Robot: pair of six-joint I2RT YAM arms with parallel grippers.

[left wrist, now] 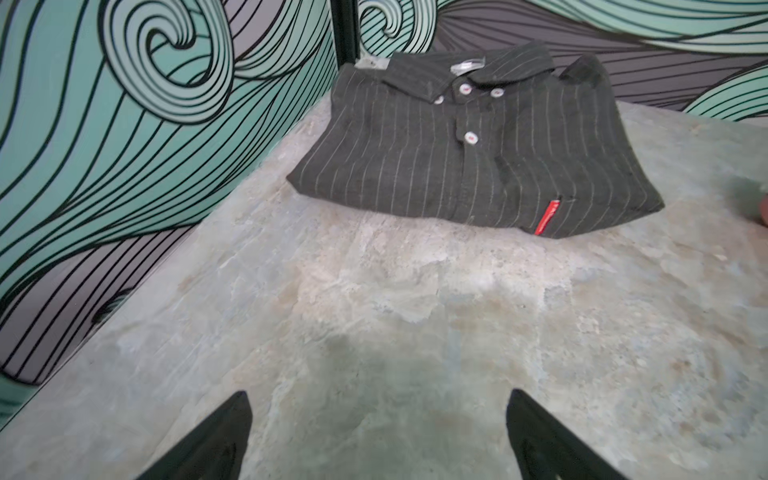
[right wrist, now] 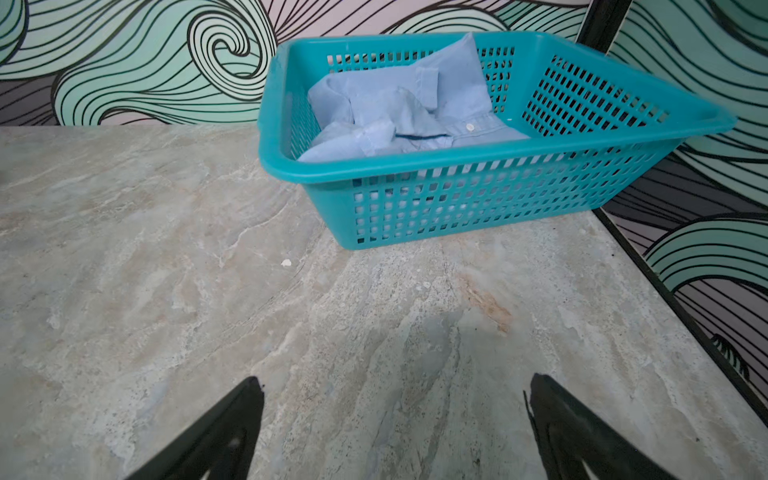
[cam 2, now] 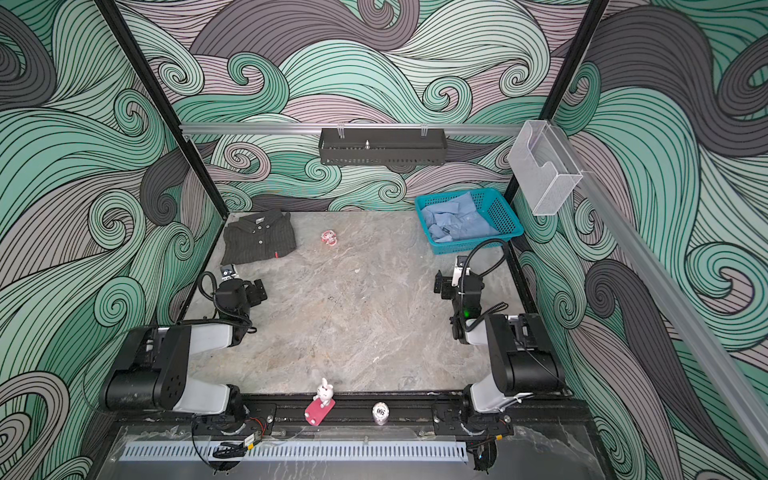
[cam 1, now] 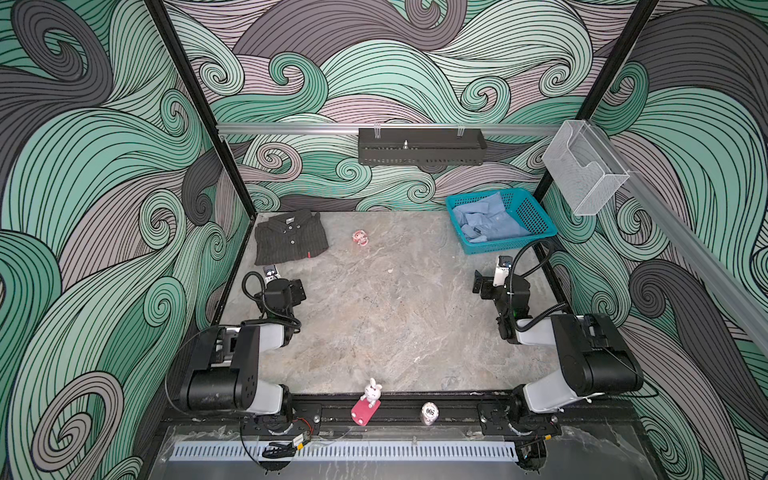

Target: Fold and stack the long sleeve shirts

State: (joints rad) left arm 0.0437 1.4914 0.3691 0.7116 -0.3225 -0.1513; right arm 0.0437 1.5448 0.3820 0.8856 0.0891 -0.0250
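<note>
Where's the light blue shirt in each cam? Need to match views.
Top view: light blue shirt crumpled in the teal basket, far right corner of the table.
Top view: same place, shirt inside the teal basket.
Left wrist: not in it; only the dark striped shirt shows.
Right wrist: shirt lying in the teal basket, one button visible.
Shared landmark: the teal basket, in both top views and the right wrist view.

A teal plastic mesh basket (cam 1: pixel 536 216) stands far right on the grey marbled tabletop (cam 1: pixel 395 311), a small pink round toy (cam 1: pixel 360 238) well apart.
</note>
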